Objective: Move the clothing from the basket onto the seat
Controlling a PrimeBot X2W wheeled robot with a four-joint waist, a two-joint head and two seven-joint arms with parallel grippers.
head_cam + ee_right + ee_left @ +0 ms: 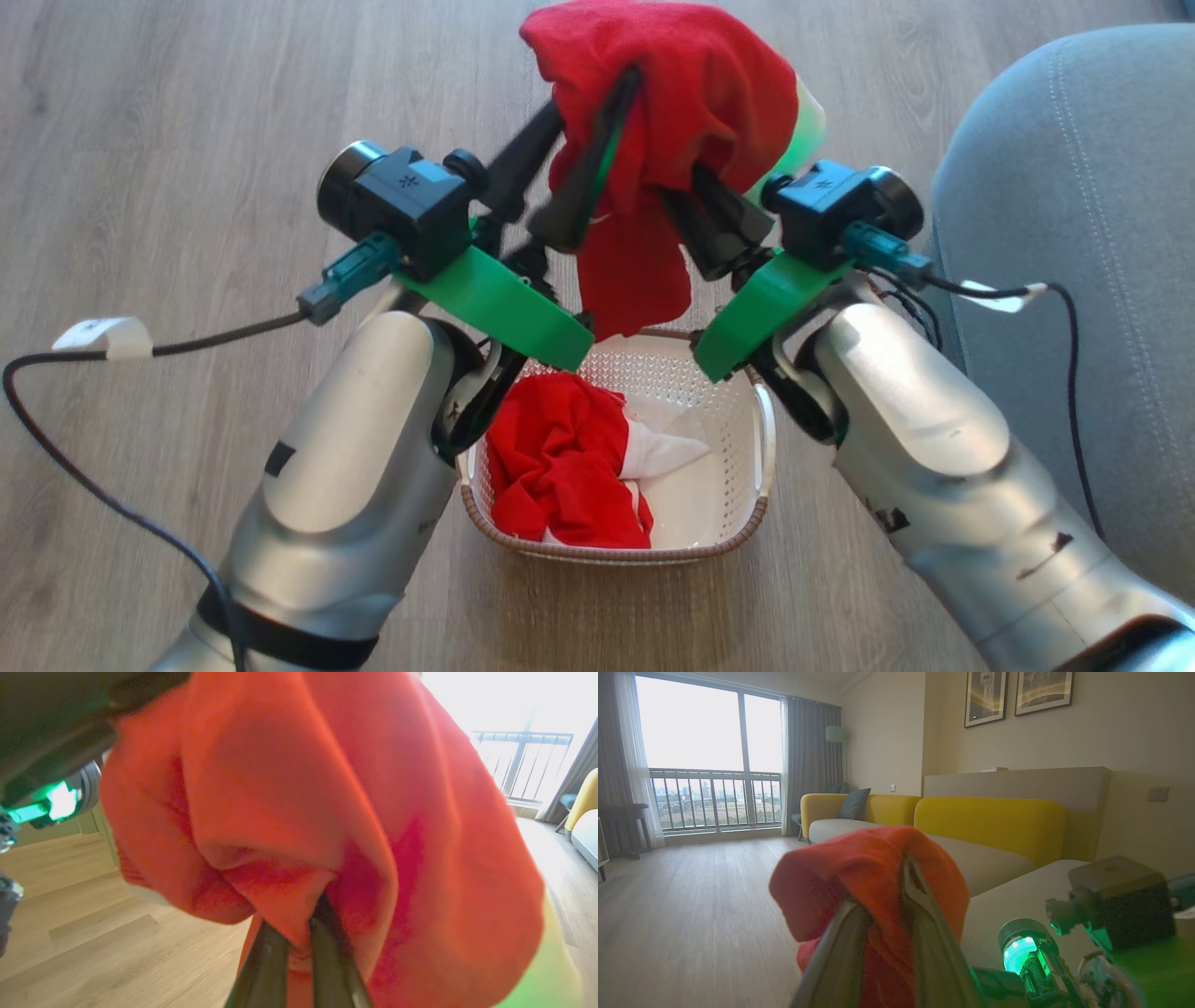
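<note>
garment (pixel 691 84): red, up in the air between both arms, at 12 o'clock of the basket (pixel 607 555) in the head view. A tail hangs down toward the far rim. Not on the seat yet.
right gripper (pixel 295 933): jaws together, pinching a fold of the garment, with the bulk bunched over the tips.
left gripper (pixel 878 879): jaws apart, cloth draped over and between them. Looks like a hang, not a pinch.
basket: on the floor (pixel 187 112) between the forearms. Holds a red piece (pixel 560 467) at 9 o'clock and a white piece (pixel 667 453) from centre to 3 o'clock.
seat (pixel 1074 187): grey cushion at 3 o'clock of the basket, near it.
handling: light and limp with no stiffness, so it will likely sag and swing. Not fragile. Soft cloth like this should not slip in a clamp.
hold: pinch a thick fold near the middle of the bunch, not a thin edge. One clamp looks enough for this weight.
risk: cloth hooked on the left finger may drag if the right arm swings to 3 o'clock, and the tail may catch the rim.
stage: one piece lifted, two in the basket.
</note>
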